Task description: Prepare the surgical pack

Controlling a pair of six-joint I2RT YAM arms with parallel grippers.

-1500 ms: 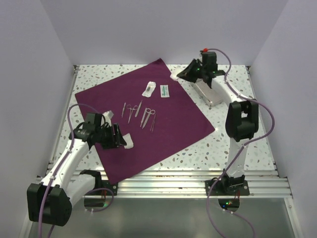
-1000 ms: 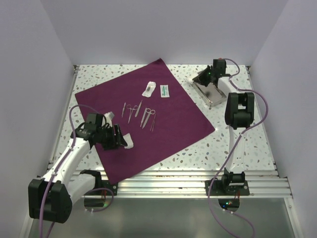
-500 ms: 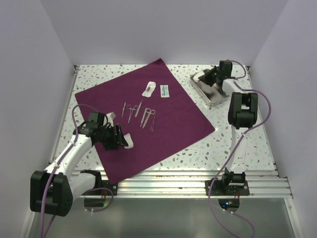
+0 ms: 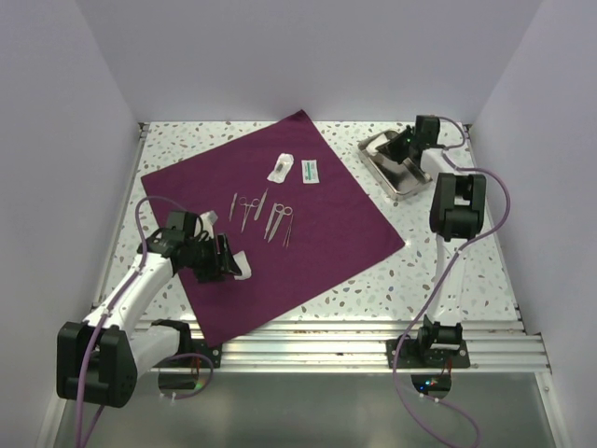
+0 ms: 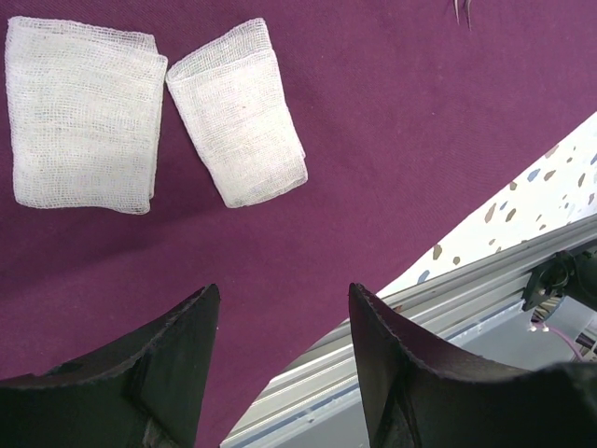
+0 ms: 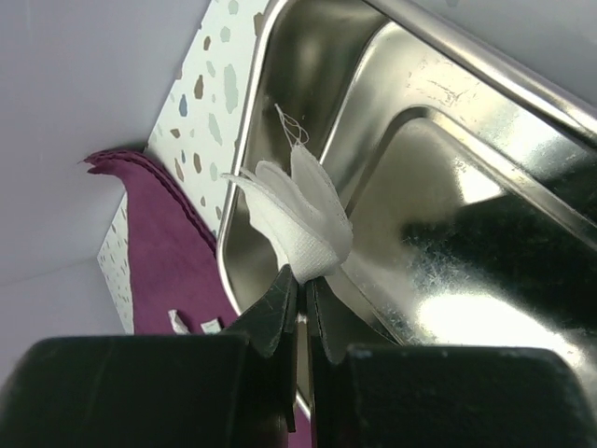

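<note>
- A shiny steel tray (image 4: pixel 407 181) sits at 2 o'clock on the speckled table (image 4: pixel 466 252).
- The right gripper (image 4: pixel 403 146) has its fingers pressed together. It pinches a crumpled white gauze wad (image 6: pixel 300 215) over the tray's hollow. Whether the wad touches the steel is unclear.
- The purple drape (image 4: pixel 326 233) lies spread flat at the table's centre, at 8 o'clock from that gripper and apart from it.
- The left gripper (image 5: pixel 282 297) has its fingers spread wide and empty. It hovers over the drape's 8 o'clock edge, with two gauze squares (image 5: pixel 82 112) just beyond its tips.
</note>
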